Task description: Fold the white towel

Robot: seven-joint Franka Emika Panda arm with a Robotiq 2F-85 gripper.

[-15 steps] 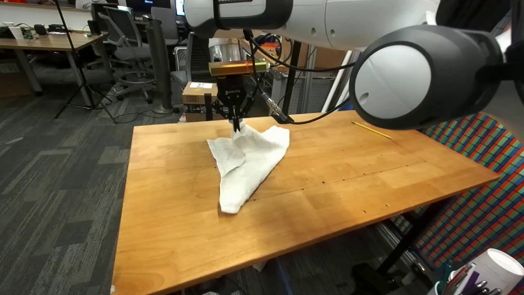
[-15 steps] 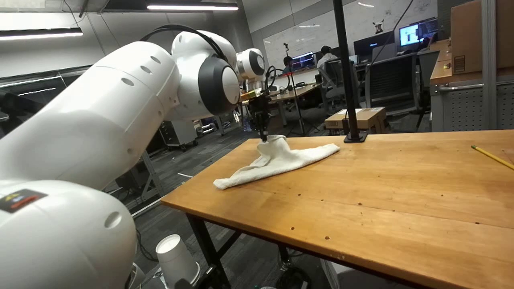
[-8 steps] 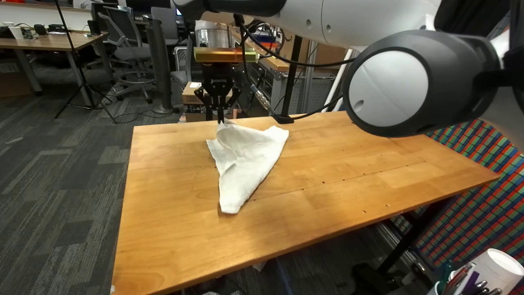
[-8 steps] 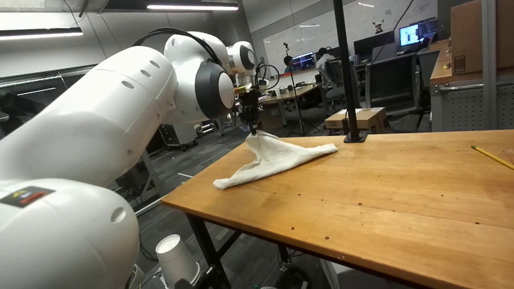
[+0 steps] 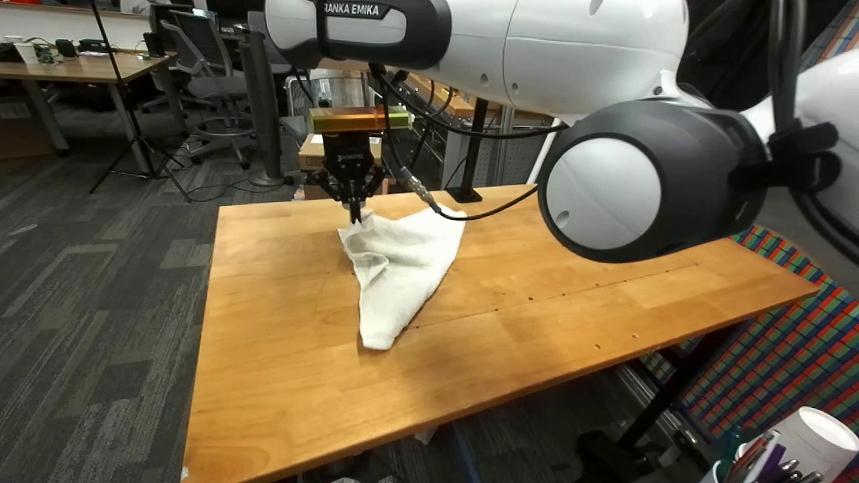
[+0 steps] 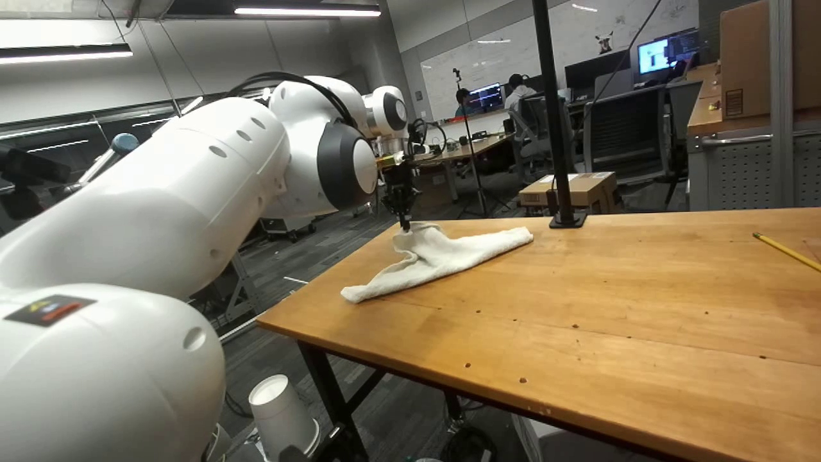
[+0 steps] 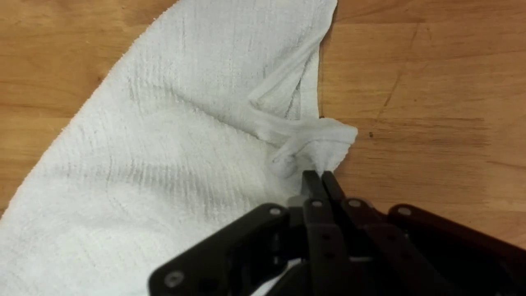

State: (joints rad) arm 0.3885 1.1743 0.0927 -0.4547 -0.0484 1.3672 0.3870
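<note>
The white towel (image 5: 411, 258) lies on the wooden table, partly folded over itself, with a long straight slanting edge. In both exterior views my gripper (image 5: 355, 220) points down at the towel's far portion, its fingers together. A pinch of cloth rises to the fingertips in an exterior view, where the white towel (image 6: 442, 253) is bunched under my gripper (image 6: 405, 227). From the wrist view, my gripper (image 7: 320, 173) is shut on a bit of the white towel (image 7: 164, 139) close to its rim. Small creases and a curled flap show just ahead of the fingers.
A yellow pencil (image 6: 787, 250) lies on the wooden table (image 6: 609, 289). At the table's back edge a black post (image 6: 562, 160) rises from a flat base. A black cable (image 5: 490, 217) hangs from the arm, passing in front of the towel's far corner.
The gripper, shut on the towel throughout, has shifted toward one end of the table, rising and then lowering. The pinched cloth has travelled with it, and the towel's far corner has been drawn in slightly.
</note>
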